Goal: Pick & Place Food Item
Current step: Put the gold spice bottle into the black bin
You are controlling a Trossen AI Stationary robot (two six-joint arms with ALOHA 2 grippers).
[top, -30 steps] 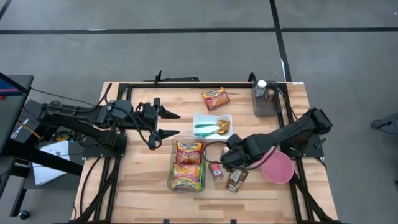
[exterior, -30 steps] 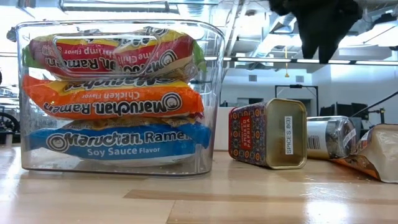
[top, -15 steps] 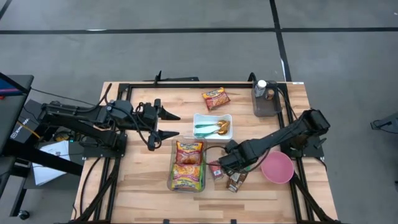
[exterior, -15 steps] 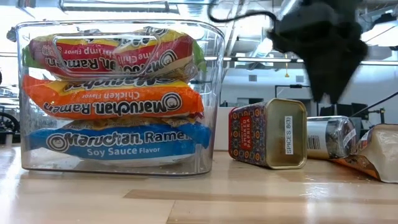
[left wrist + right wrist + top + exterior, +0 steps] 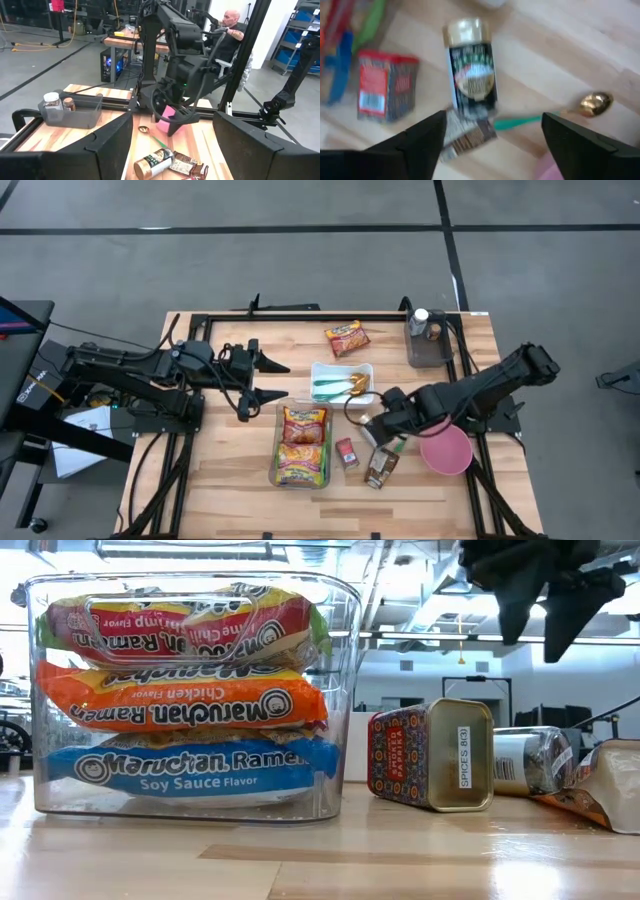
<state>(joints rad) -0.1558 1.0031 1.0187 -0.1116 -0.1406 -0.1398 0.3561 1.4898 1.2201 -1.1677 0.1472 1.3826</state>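
The right gripper [image 5: 374,433] is being held above the table [image 5: 220,470] with its fingers spread wide and nothing between them, over the spice jar [image 5: 379,470] that is lying on its side just beside the pink bowl [image 5: 446,450]. A red patterned spice tin [image 5: 347,453] is lying near the jar, next to the clear bin [image 5: 300,446] in which ramen packets are being kept stacked. A green-handled spoon [image 5: 555,112] with a gold bowl is lying on the wood near the jar, and a small dark packet [image 5: 462,134] is lying against the jar's base. The left gripper [image 5: 268,378] is being held well apart on the table's left side, its fingers wide and empty. A loose ramen packet [image 5: 347,338] is resting near the far edge.
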